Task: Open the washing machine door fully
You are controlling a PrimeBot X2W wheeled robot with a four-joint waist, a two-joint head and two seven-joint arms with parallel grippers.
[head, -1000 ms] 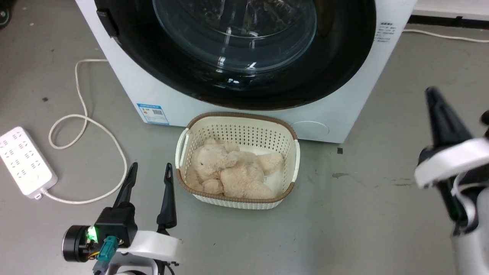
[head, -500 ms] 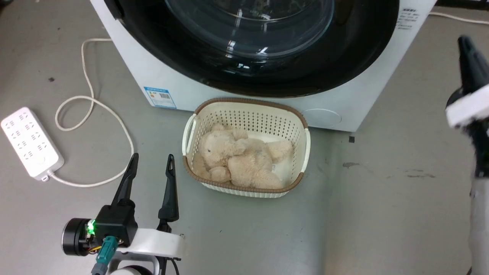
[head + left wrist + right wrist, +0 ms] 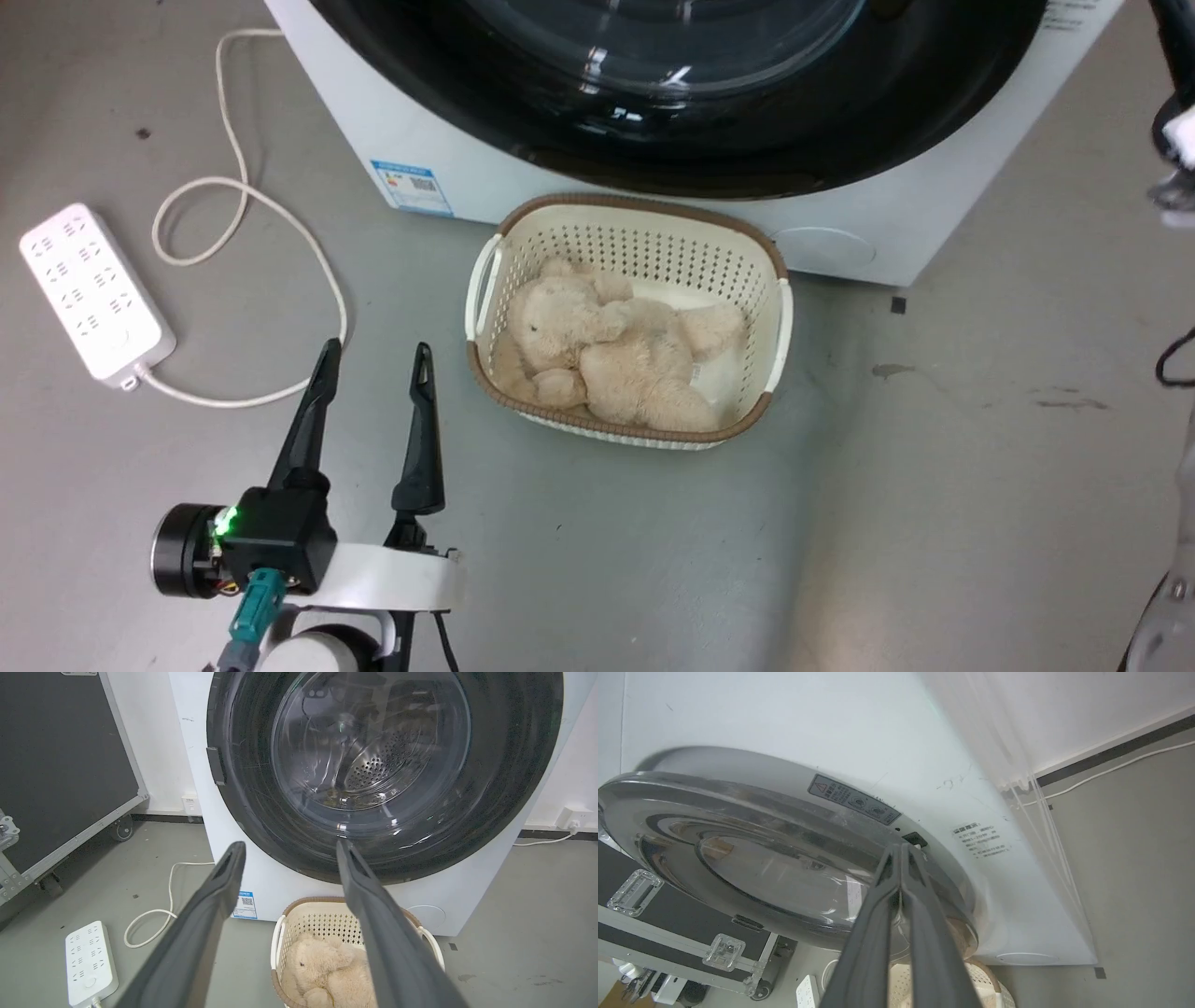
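Your left end effector (image 3: pixel 375 350) hangs low over the floor (image 3: pixel 653 560), fingers spread wide and pinching nothing, just left of the basket (image 3: pixel 782 308). Your right end effector (image 3: pixel 901 848) has its fingers pressed together, with the tips up at the right edge of the washing machine door (image 3: pixel 243 793), beside a small black slot (image 3: pixel 914 839). You can't tell if they touch. Door looks slightly ajar, its right edge off the front of the washing machine (image 3: pixel 467 896). Basket sits right in front of it, teddy bear (image 3: pixel 607 355) inside. Power strip (image 3: pixel 93 289) and looped cable (image 3: pixel 233 187) lie off to your left.
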